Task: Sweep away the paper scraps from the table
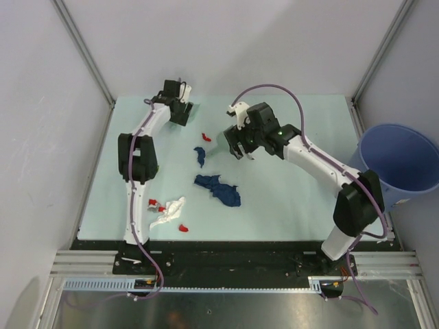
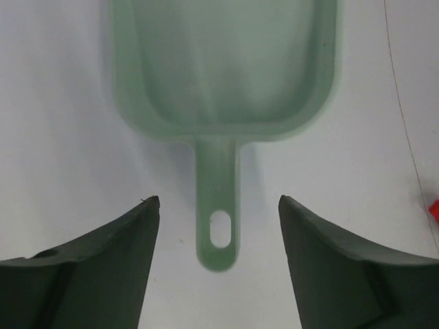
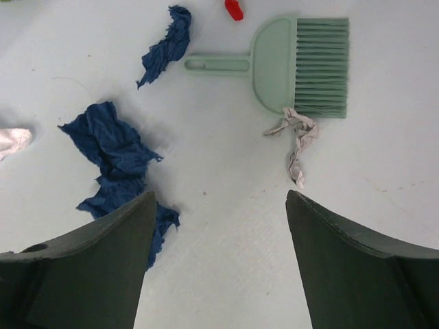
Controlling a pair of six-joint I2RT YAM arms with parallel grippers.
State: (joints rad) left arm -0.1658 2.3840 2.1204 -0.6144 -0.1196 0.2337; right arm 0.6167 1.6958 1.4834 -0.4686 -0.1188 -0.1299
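Observation:
The paper scraps lie from mid-table [image 1: 302, 205] to the front left: a big dark blue wad [image 1: 218, 188] [image 3: 116, 154], a smaller blue wad [image 1: 200, 156] [image 3: 168, 44], a white crumple [image 1: 171, 209], red bits [image 1: 204, 136] [image 3: 234, 8] and a grey crumple [image 3: 298, 137] against the brush's bristles. My left gripper [image 1: 180, 104] [image 2: 218, 199] is open at the far left, and the dustpan's handle [image 2: 218, 229] lies between its fingers with a gap on each side. Over the table's middle my right gripper [image 1: 236, 147] [image 3: 220, 194] is open and holds nothing.
The pale green dustpan [image 2: 223, 68] lies flat ahead of the left fingers. The pale green brush [image 3: 302, 65] lies flat beyond the right fingers. A blue bin [image 1: 401, 161] stands off the table's right edge. A black and metal rail [image 1: 233, 264] runs along the near edge.

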